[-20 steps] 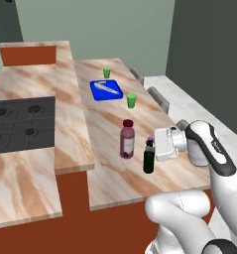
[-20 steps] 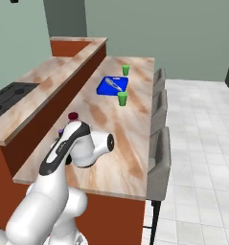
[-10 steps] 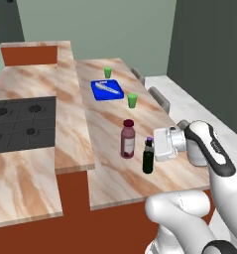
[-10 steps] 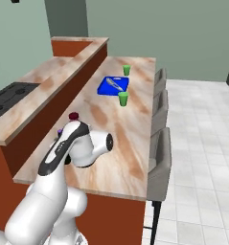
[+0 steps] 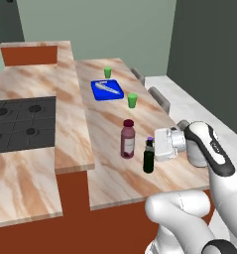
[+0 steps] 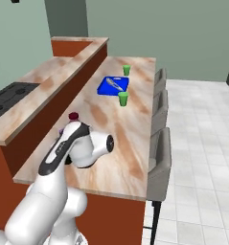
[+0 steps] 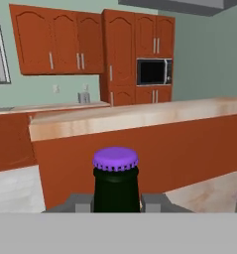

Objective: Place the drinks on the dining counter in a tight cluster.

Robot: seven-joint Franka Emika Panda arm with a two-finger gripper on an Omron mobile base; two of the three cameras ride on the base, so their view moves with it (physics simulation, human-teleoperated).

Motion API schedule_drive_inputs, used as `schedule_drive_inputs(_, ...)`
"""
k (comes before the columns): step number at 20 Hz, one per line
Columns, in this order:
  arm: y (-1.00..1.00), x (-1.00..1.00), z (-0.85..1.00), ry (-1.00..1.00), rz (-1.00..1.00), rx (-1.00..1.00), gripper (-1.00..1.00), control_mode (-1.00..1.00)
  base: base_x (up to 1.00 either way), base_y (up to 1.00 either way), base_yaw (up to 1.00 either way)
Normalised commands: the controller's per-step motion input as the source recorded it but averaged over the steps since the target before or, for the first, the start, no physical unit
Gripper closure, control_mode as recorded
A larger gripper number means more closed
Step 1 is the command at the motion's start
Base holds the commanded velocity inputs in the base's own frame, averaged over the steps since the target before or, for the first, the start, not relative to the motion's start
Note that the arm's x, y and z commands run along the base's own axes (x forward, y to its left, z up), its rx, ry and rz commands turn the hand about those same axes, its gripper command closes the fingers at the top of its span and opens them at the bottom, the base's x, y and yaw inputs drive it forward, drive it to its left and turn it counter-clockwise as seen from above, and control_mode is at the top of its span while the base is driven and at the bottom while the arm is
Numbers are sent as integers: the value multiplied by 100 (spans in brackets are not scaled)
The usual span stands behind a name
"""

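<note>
In the right base view the arm's white elbow covers nearly all of the slim green bottle and most of the maroon bottle (image 6: 74,116), of which only the dark cap shows above the arm. The white bottle with the blue cap cannot be made out in any of the three views. In the hand view the green bottle (image 7: 116,186) is cut off below the shoulder, so only its purple cap and dark neck are seen, and the two finger tips (image 7: 80,203) barely rise beside it.

The hand (image 5: 150,150) reaches in sideways from the right and is open around the neck of the green bottle (image 5: 148,158), which stands upright on the raised dining desk (image 5: 110,173). The maroon bottle (image 5: 128,140) stands upright just beside it, to the left and a little farther back; whether the two touch cannot be told.

Farther along the same desk lies a blue tray (image 5: 107,90) holding a pale slim utensil too small to identify. One small green cup (image 5: 132,100) stands near the tray's near corner, another green cup (image 5: 107,72) beyond its far edge; what they hold cannot be seen. The black stove (image 5: 18,124) sits on the lower desk to the left.
</note>
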Motion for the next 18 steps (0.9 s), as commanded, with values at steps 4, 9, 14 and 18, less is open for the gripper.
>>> schedule_drive_inputs(4,-26,39,-4,0,0,0,100,-100,0,0,0)
schedule_drive_inputs(9,-31,34,-4,0,8,1,100,-100,0,0,0)
schedule_drive_inputs(14,-31,38,-6,2,20,6,100,-100,0,0,0)
schedule_drive_inputs(18,-23,43,-6,0,16,9,100,-100,0,0,0)
